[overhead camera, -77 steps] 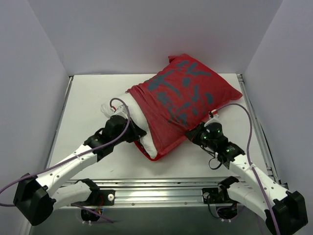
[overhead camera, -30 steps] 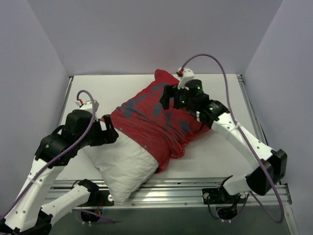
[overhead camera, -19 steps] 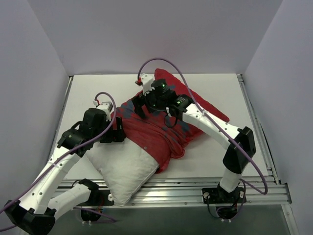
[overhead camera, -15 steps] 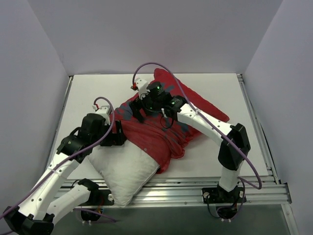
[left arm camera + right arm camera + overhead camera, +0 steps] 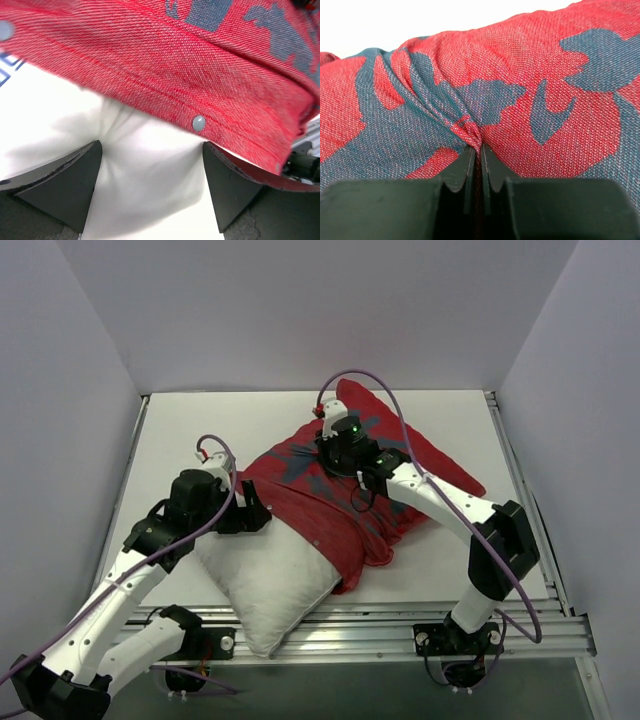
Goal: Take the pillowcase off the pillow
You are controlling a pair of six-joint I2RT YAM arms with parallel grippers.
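Table (image 5: 190,430): white, and it carries the whole load at centre frame.

Pillow (image 5: 270,585): white and plump. Its long axis runs diagonally from lower centre-left to upper right of the top view. The bare end points to the lower left, and its lowest corner overlaps the metal rail (image 5: 380,630) at the bottom of the frame.

Pillowcase (image 5: 305,505): red with dark grey marks, and it still contains the upper-right part of the pillow. Its open mouth faces lower left, and the hem crosses the pillow about midway. The loose closed end lies flat toward the upper right.

Left fingers (image 5: 65,185): spread wide, one on each side of bare white pillow just below the hem, gripping nothing.

Right fingers (image 5: 460,175): closed together on a pinched ridge of pillowcase fabric on top of the covered part.

Snap button (image 5: 198,122): grey, on the hem, between the left fingers in the left wrist view.
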